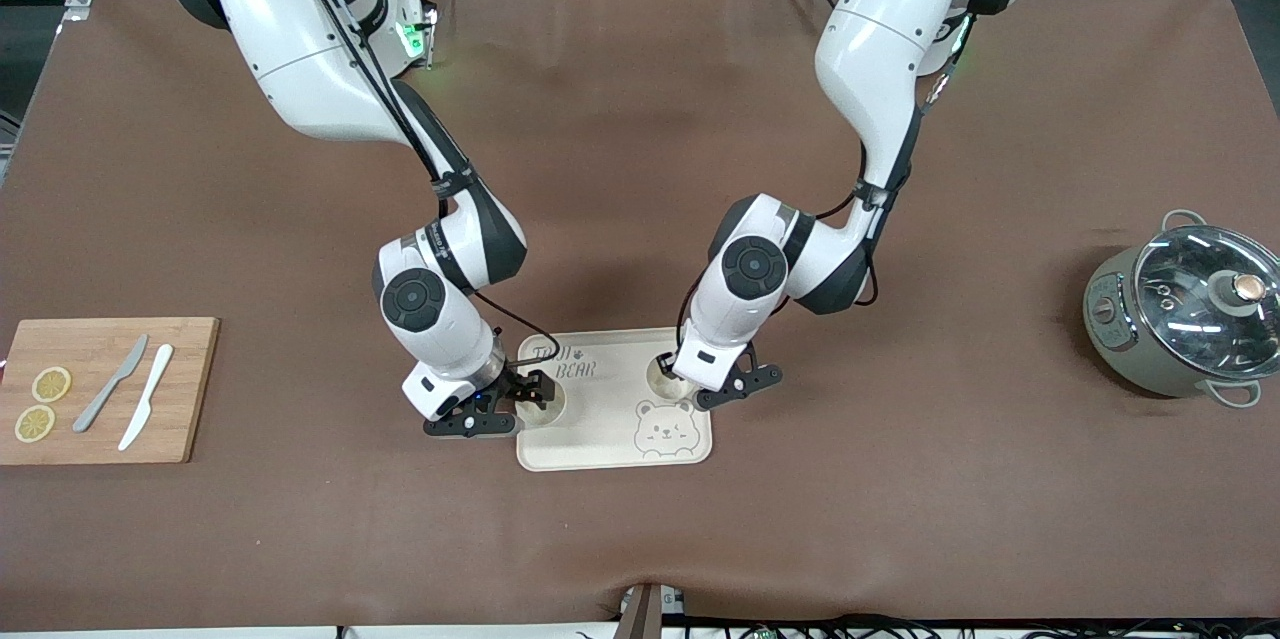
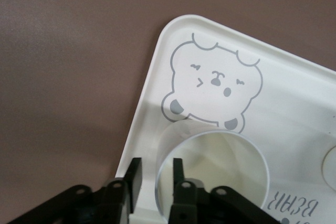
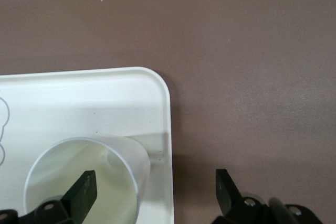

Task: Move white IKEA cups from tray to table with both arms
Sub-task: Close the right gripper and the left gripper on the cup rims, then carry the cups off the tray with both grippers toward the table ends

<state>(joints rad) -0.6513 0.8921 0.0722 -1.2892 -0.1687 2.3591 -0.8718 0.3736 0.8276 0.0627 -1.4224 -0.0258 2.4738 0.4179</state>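
On the brown table [image 1: 640, 539] a cream tray [image 1: 610, 439] printed "BEAR" beside a bear drawing [image 2: 215, 85] holds both white cups, while a lidded pot [image 1: 1185, 319] stands toward the left arm's end and a board [image 1: 190, 389] with two knives and lemon slices lies toward the right arm's end. The left gripper [image 1: 690, 387] is at the cup [image 2: 220, 156] near the tray edge toward the left arm's end, its fingers [image 2: 178, 174] close together astride the cup's wall. The right gripper [image 1: 525, 397] is at the other cup [image 3: 105, 166] toward the right arm's end of the tray, fingers [image 3: 84, 192] wide apart, one inside the rim and one outside.
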